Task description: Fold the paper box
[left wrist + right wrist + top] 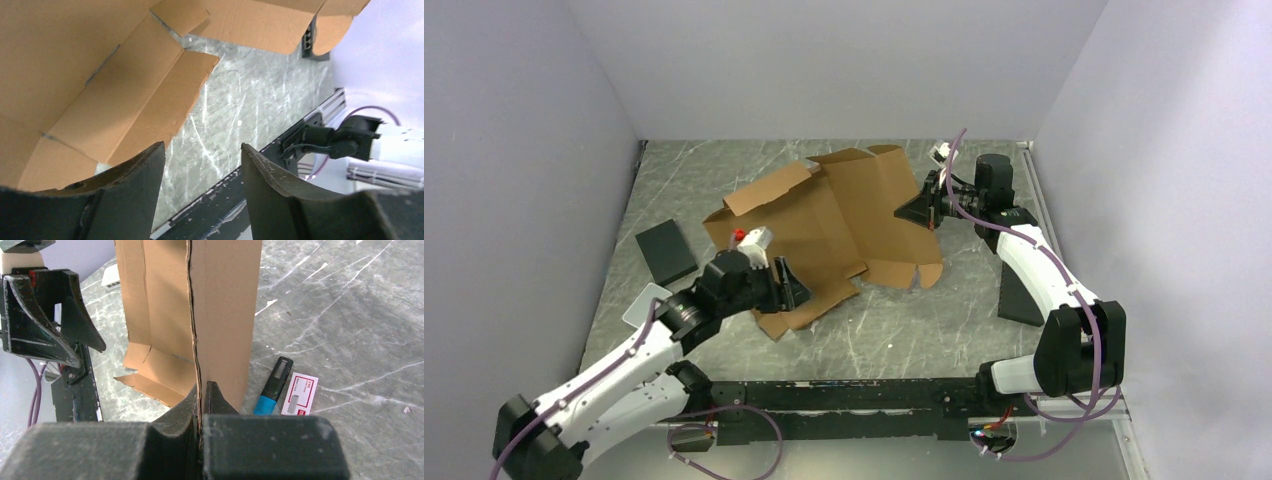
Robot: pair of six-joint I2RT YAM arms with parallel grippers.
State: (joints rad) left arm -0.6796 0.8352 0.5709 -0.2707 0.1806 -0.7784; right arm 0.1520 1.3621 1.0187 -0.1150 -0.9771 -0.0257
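Brown corrugated cardboard paper box, a part-unfolded sheet, lies mid-way across the grey marbled table; right gripper clamped on its right edge; left gripper jaws apart, empty, beside its near-left flap.

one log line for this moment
left gripper: open, holds nothing | right gripper: shut on paper box edge | fold: unfinished
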